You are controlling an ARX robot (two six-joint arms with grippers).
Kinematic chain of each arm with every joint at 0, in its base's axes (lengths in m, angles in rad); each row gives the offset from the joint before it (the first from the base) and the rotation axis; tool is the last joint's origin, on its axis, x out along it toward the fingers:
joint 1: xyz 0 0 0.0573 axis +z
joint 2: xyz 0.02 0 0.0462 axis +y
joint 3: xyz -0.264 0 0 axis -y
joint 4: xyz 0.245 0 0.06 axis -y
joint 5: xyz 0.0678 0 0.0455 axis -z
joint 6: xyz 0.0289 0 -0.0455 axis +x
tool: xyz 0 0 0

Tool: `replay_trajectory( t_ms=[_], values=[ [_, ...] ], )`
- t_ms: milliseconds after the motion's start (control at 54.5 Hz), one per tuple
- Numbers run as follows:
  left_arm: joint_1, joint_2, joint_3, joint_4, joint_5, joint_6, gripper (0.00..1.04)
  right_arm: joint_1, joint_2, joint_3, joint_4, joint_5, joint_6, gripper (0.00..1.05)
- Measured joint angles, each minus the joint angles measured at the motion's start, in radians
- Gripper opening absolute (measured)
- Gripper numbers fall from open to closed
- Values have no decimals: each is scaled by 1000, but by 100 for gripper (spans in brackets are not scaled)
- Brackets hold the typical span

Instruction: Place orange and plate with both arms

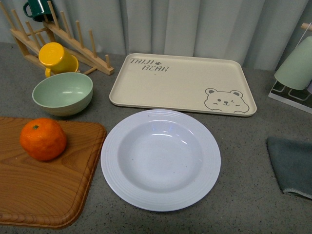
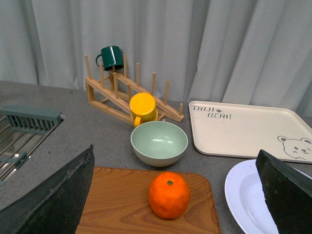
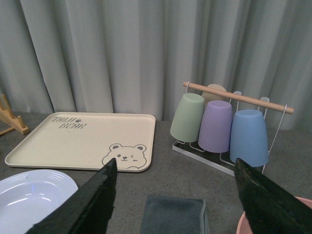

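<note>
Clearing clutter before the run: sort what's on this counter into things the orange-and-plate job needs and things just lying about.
For the job: orange, plate.

Lying about: green bowl, yellow cup, dark green mug, wooden rack, wooden board under the orange, bear tray, grey cloth, stand of pastel cups.

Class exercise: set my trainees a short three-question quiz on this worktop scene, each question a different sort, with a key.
1. True or false: the small round bright-orange mandarin lies on the wooden cutting board.
2. Which thing lies just beyond the large round white ribbed plate, farther from the robot? A) pale green bowl B) rectangular beige bear tray C) grey cloth
3. Short answer: are the left gripper and right gripper open or shut?
Key: 1 true; 2 B; 3 both open.
</note>
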Motion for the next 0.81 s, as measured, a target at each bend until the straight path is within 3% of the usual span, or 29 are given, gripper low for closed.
replay_trajectory(
  t_ms=[128,807],
  values=[
    [0,0,0,0,0,0,98,0,0,0,0,0,2,97],
    [0,0,0,0,0,0,98,0,0,0,0,0,1,95]
  ],
)
